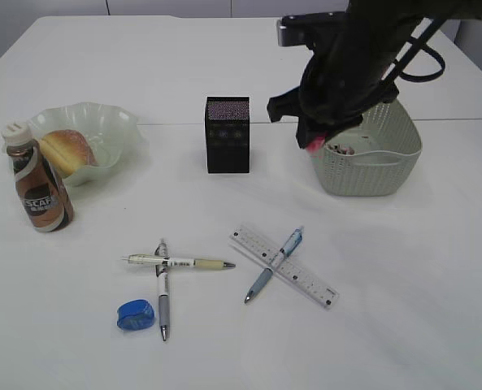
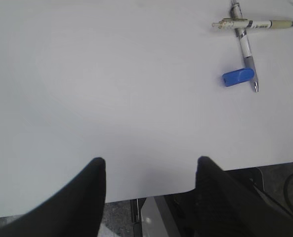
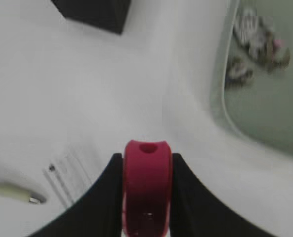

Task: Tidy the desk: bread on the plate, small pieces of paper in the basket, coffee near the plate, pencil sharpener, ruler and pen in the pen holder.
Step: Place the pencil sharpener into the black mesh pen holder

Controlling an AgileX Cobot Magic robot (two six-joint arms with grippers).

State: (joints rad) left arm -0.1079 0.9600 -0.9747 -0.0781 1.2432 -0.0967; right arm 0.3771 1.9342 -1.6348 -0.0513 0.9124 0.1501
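Jaws of the right gripper [image 3: 147, 197] clamp a red pencil sharpener [image 3: 147, 173] beside the basket [image 1: 403, 154], the pen holder [image 1: 227, 134] lying to its left, while the left gripper [image 2: 151, 170] hangs apart, empty

The coffee bottle [image 1: 37, 188] carries the only readable lettering: white capitals "SCAF" on its brown label, the word cut off at both ends by the curve of the bottle. The ruler [image 1: 284, 266] shows fine printed marks along its edge, too small to read. The pens [image 1: 180, 262] bear dark bands of print, also illegible. Nothing readable lies between either pair of jaws.
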